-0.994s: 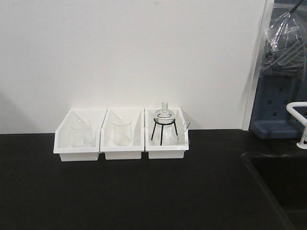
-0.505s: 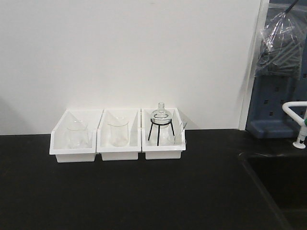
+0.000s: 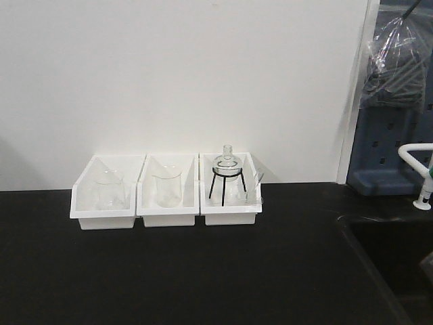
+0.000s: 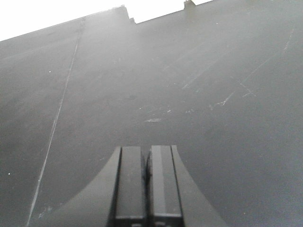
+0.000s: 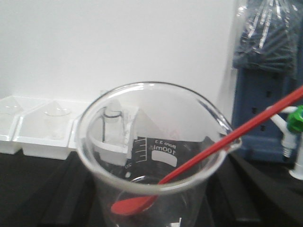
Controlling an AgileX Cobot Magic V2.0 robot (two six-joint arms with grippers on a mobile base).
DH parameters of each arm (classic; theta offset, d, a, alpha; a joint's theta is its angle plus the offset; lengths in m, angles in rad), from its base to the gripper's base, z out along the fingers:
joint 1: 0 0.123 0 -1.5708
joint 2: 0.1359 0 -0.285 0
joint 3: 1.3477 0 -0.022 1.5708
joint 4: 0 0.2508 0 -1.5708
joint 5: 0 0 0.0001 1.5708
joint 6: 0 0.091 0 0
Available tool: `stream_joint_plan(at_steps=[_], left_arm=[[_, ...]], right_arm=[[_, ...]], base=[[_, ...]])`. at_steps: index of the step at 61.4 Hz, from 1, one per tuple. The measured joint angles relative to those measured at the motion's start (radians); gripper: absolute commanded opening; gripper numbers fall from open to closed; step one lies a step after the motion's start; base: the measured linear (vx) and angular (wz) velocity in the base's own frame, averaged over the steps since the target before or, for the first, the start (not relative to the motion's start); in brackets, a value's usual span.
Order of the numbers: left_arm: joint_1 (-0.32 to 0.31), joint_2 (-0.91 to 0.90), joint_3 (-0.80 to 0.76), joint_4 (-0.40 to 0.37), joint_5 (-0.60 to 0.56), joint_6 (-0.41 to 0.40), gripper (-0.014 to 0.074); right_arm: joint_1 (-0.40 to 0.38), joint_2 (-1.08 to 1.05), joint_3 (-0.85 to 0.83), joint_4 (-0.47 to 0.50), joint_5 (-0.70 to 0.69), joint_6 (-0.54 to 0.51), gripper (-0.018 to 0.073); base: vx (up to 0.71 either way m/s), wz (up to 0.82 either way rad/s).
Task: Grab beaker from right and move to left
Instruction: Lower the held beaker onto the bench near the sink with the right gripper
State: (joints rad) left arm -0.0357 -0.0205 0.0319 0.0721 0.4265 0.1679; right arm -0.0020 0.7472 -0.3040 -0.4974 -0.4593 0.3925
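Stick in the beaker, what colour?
Red. The stick, leaning in the beaker, shows best in the right wrist view.

Beaker (image 5: 156,151): clear glass, upright, 100ml graduations printed, fills right wrist view. Red stick (image 5: 227,138) leans out over spout (spoon end down inside).

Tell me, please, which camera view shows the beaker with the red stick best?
The right wrist view: the beaker fills the frame, with its printed scale and the red stick sharp. I cannot pick it out in the front view, and the left wrist view misses it entirely.
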Motion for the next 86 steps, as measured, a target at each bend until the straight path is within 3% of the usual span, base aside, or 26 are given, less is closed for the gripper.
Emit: stream_joint_plan(at_steps=[18, 31, 43, 72, 86], left_arm=[[0.000, 0.000, 0.000, 0.000, 0.000, 0.000, -0.0006], [0.000, 0.000, 0.000, 0.000, 0.000, 0.000, -0.0006], [0.000, 0.000, 0.000, 0.000, 0.000, 0.000, -0.0006], [0.000, 0.000, 0.000, 0.000, 0.000, 0.000, -0.0006], [0.000, 0.000, 0.000, 0.000, 0.000, 0.000, -0.0006]], right_arm=[[0.000, 0.534, -0.022, -0.055, -0.461, -0.027, -0.0001], [0.000, 0.902, -0.159, -0.239, -0.617, -0.037, -0.0001], [0.000, 1.136, -0.300, -0.377, -0.640, -0.029, -0.0001], [0.000, 1.381, -0.473, -0.408, -0.646, -0.035, 0.0003], [0.000, 1.400, -0.479, -0.410, -0.617, -0.143, 0.0047]], base=[[0.00, 0.00], [0.00, 0.00], [0.00, 0.00], [0.00, 0.00], [0.00, 0.00]])
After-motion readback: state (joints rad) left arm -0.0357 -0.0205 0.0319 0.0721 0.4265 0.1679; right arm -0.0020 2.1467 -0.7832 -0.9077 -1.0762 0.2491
